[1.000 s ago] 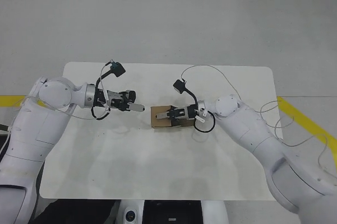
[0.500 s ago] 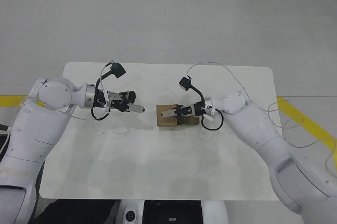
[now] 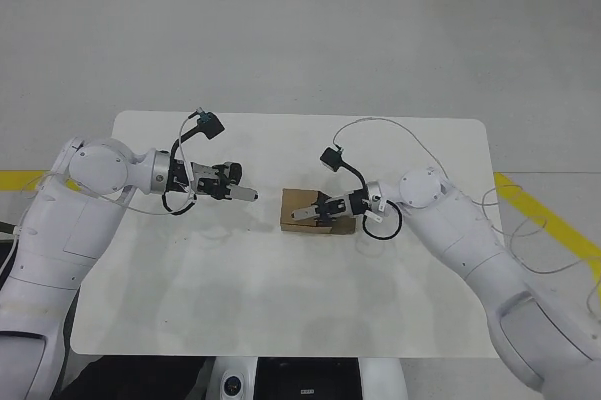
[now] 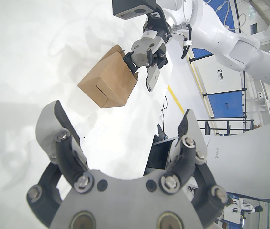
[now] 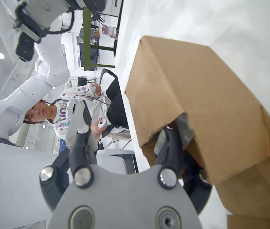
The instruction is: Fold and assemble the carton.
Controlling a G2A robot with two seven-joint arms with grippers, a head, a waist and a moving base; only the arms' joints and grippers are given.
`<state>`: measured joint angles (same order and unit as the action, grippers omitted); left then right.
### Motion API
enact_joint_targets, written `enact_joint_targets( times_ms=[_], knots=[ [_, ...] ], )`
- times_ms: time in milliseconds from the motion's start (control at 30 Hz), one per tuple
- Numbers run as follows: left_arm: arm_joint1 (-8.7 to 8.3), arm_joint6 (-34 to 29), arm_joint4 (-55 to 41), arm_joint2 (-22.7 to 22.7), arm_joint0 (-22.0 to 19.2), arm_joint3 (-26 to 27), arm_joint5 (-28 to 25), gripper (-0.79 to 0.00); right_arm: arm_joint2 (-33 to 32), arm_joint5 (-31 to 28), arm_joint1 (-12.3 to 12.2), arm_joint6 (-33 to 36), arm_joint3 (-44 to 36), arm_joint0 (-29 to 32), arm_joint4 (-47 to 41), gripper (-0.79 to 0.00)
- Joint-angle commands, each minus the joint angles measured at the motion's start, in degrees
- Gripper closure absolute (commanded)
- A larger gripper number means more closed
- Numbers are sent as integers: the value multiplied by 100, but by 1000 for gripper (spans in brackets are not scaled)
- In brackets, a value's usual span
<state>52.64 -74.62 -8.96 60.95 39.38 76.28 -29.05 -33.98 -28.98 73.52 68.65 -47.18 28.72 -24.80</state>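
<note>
The carton (image 4: 108,82) lies squared up on the tabletop (image 3: 280,290), its end facing the wide-open left pincer (image 3: 245,193) apparently closed, while the right pincer (image 4: 142,78), spread with one finger inside the other end, leaves those flaps seemingly yet to fold

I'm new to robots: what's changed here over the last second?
The right gripper, one of its fingers inside the carton, drew back to the robot's right and dragged the carton along the table, away from the left gripper. The right gripper also opened, letting go of the carton's wall. The left gripper kept still, open.
</note>
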Motion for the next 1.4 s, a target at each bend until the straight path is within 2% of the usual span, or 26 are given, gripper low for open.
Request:
enact_joint_targets(
  times_ms=[0, 233, 633, 767, 800, 867, 900, 933, 967, 1000, 1200, 1367],
  knots=[
    [0, 0, 0, 0, 0, 0, 0, -785, -62, 63, -37, 15, -55, 30, 76, -597],
    [0, 0, 0, 0, 0, 0, 0, -785, -421, 135, -220, 22, -455, 263, 188, -594],
    [0, 0, 0, 0, 0, 0, 0, -785, -1417, 577, -731, 307, -1428, 708, 626, -573],
    [-7, 291, 288, -3, 89, 166, 38, -785, -1723, 741, -875, 463, -1825, 896, 719, -486],
    [-10, 384, 365, 1, 117, 207, 30, -785, -1797, 775, -908, 481, -1910, 941, 745, -382],
    [-21, 609, 711, 25, 140, 278, -34, -785, -1928, 809, -963, 515, -2073, 1035, 768, -305],
    [-23, 751, 859, 27, 169, 315, -113, -785, -1986, 815, -986, 524, -2145, 1083, 769, -191],
    [-24, 867, 1007, 20, 196, 341, -225, -785, -2040, 815, -1007, 531, -2206, 1128, 765, -114],
    [-26, 988, 1220, 17, 209, 359, -351, -785, -2086, 811, -1024, 544, -2260, 1171, 752, -40],
    [-27, 1125, 1445, 5, 226, 383, -507, -785, -2129, 803, -1041, 555, -2296, 1208, 744, 0],
    [0, 2010, 2417, -94, 307, 464, -1590, -785, -2281, 771, -1093, 526, -2463, 1333, 717, 0],
    [29, 2708, 3068, -126, 336, 533, -2188, -785, -2335, 765, -1112, 511, -2570, 1353, 719, 0]
  ],
)
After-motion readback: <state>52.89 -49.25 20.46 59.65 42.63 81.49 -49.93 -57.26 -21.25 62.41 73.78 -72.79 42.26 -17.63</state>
